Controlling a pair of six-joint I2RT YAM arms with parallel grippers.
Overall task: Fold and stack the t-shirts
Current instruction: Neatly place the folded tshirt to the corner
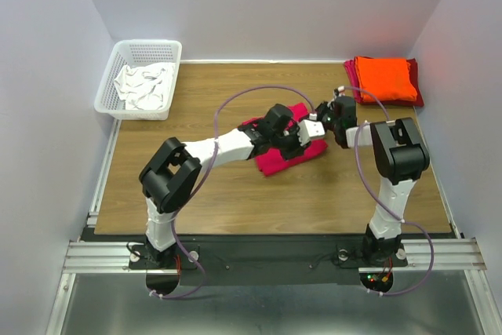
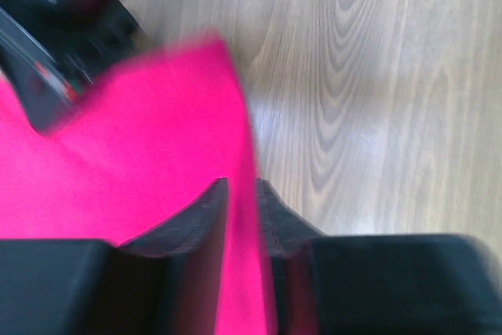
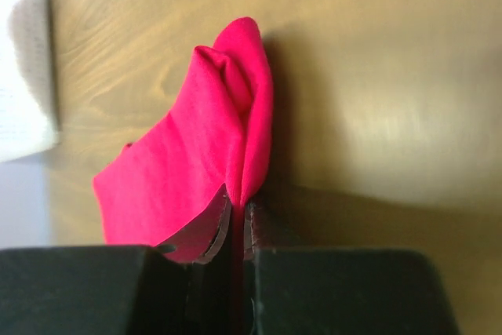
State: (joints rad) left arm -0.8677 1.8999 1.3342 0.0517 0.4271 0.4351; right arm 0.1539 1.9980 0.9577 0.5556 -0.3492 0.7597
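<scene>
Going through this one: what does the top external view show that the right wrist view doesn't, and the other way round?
Only top external: white cloths in the basket at the far left, and the orange t-shirt stacked on the darker red t-shirt at the far right. Only right wrist: the right fingers pinched shut on a bunched fold of the pink t-shirt. Both: the pink t-shirt, the wooden table, perhaps the basket as a white blur.

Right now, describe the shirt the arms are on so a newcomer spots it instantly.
On the wooden table, skip the white basket at the far-left corner and look at the middle. The pinkish-red t-shirt lies there, pinched by the right gripper. Unlike the orange t-shirt stacked on a darker red t-shirt, it lies alone, bright magenta.
</scene>
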